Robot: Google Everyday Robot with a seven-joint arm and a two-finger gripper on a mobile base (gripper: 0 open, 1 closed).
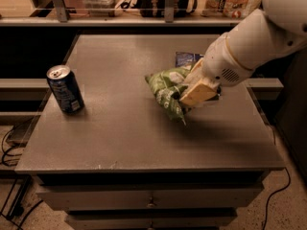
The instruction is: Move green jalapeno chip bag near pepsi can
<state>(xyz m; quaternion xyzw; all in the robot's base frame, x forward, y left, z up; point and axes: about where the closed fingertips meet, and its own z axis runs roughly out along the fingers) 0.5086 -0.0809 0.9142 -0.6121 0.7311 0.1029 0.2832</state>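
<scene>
The green jalapeno chip bag (167,91) is a crinkly light green bag held in my gripper (189,94), right of the table's middle and lifted slightly off the top. The gripper's tan fingers (199,92) are shut on the bag's right side. The white arm reaches in from the upper right. The pepsi can (64,88) stands upright near the table's left edge, dark blue with a silver top, well apart from the bag.
A dark navy-blue chip bag (186,58) lies behind the gripper, mostly hidden by the arm. The grey table (120,138) has drawers below. A shelf with boxes and bags runs along the back. Cables lie on the floor at left and right.
</scene>
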